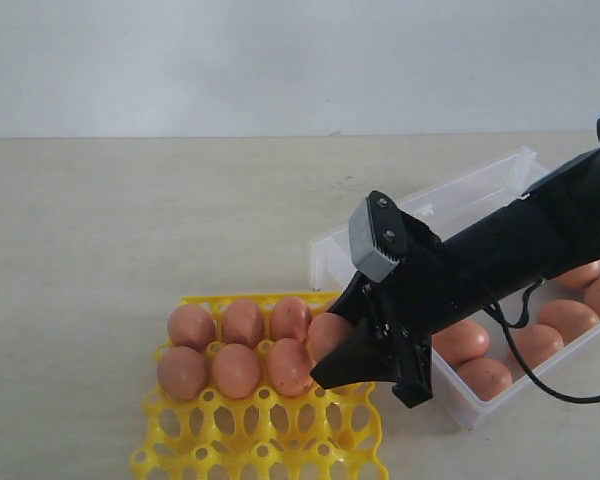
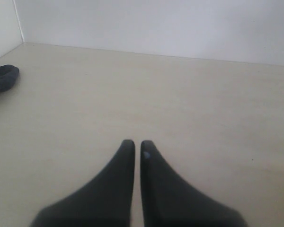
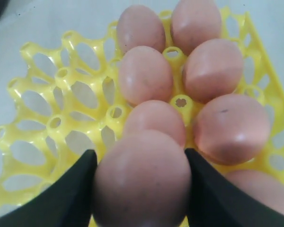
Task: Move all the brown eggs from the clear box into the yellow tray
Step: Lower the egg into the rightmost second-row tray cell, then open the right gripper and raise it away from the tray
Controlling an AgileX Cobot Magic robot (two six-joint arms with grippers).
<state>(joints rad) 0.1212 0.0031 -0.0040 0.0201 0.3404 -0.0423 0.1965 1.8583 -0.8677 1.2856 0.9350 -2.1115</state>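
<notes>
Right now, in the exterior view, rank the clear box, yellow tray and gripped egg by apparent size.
1. clear box, though partly hidden by the arm and cropped
2. yellow tray, cropped at the bottom
3. egg in the right tool, clearly smallest

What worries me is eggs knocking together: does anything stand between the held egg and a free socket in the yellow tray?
Nothing visible does. The right gripper holds the egg above the yellow tray; seated eggs crowd close beside it.

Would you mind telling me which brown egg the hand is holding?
The egg clamped between the fingers of the right hand, above the tray; the others sit in sockets or lie in the box.
</notes>
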